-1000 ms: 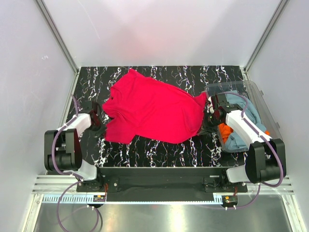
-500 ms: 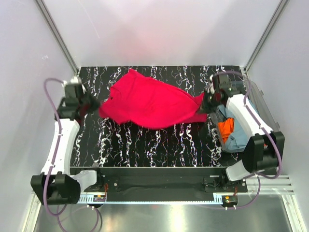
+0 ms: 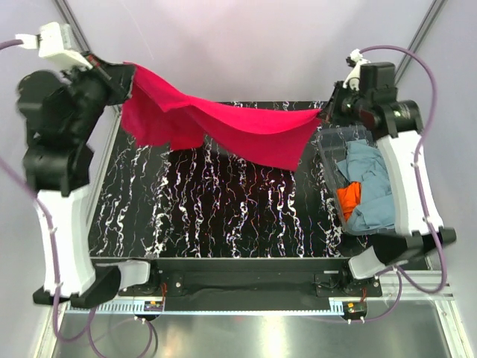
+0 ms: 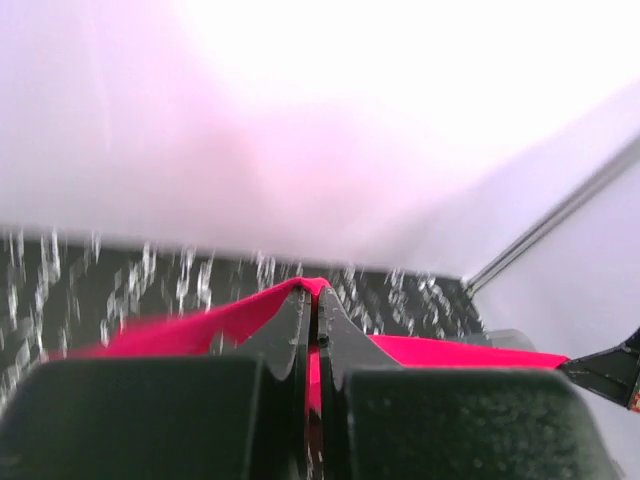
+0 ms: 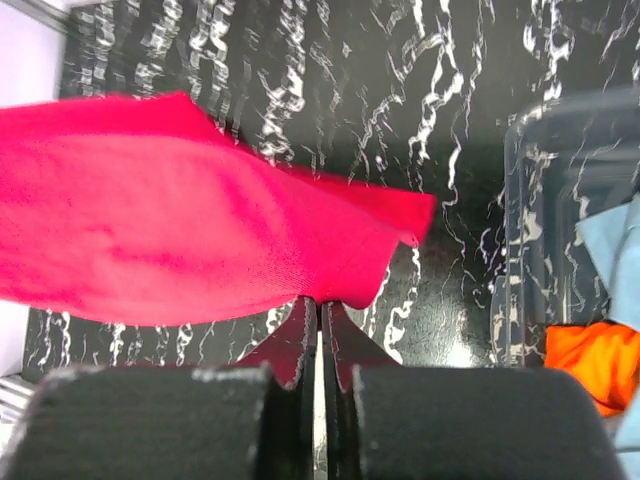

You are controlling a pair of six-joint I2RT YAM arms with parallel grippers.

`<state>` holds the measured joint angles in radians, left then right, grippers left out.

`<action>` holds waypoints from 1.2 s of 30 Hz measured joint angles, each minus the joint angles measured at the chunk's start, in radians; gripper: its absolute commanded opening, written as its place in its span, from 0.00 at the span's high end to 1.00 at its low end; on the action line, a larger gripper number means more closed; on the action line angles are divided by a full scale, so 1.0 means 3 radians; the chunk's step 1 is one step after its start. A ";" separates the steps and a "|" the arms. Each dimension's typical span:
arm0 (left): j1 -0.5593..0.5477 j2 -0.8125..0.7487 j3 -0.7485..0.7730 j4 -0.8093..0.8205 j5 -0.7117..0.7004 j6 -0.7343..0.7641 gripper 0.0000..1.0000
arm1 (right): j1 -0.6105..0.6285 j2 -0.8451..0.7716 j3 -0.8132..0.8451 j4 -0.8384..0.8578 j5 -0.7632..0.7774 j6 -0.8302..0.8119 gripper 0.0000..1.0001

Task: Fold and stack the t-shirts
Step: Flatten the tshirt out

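The task is judged to be at an early stage. Nothing is folded and no stack has been started. The red t-shirt [image 3: 223, 125] is held in the air above the far half of the table [image 3: 223, 216], stretched between both arms and sagging in the middle, with a loose flap hanging at its left end. The left gripper [image 3: 121, 76] is closed on the cloth at the far left, and in the left wrist view a fold of red fabric is seen pinched between its narrow jaws. The right gripper [image 3: 326, 113] is closed on the opposite end at the far right, and the right wrist view shows the same pinch. The grey-blue t-shirt [image 3: 370, 186] and the orange t-shirt [image 3: 348, 198] are left crumpled in the clear tub [image 3: 323, 153] at the right edge of the table. All three shirts remain to be folded and stacked.

Compared with a second ago, the red shirt is no longer spread on the table. Both arms have been raised from low positions near the surface, and the garment has been lifted clear and pulled out wider.
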<state>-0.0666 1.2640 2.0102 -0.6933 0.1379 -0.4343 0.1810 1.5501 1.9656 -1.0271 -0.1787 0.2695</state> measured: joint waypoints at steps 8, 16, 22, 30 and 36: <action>-0.0463 -0.0744 0.0342 -0.0084 -0.0292 0.0670 1.00 | 0.0001 -0.1151 -0.0210 -0.0023 -0.0343 -0.0109 1.00; -0.0912 -0.1152 0.0847 -0.0043 -0.0718 0.1055 1.00 | 0.0005 -0.2108 -0.0361 0.0151 -0.0608 -0.0038 1.00; -0.1002 -0.0857 0.0879 0.0008 -0.1002 0.1228 1.00 | 0.0008 -0.2046 -0.0769 0.0596 -0.0605 0.0093 1.00; -0.0893 0.0259 -0.0107 0.0502 -0.1146 0.1466 1.00 | 0.0008 -0.0879 -0.1350 0.1287 -0.0356 0.0067 1.00; -0.0491 0.1340 -0.1207 0.1026 -0.0910 0.1495 1.00 | -0.0019 0.0183 -0.1486 0.1673 0.0005 -0.0254 1.00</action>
<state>-0.2138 1.6661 1.6482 -0.3855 -0.1352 0.0143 0.1753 1.6051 1.5196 -0.5251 -0.1772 0.1932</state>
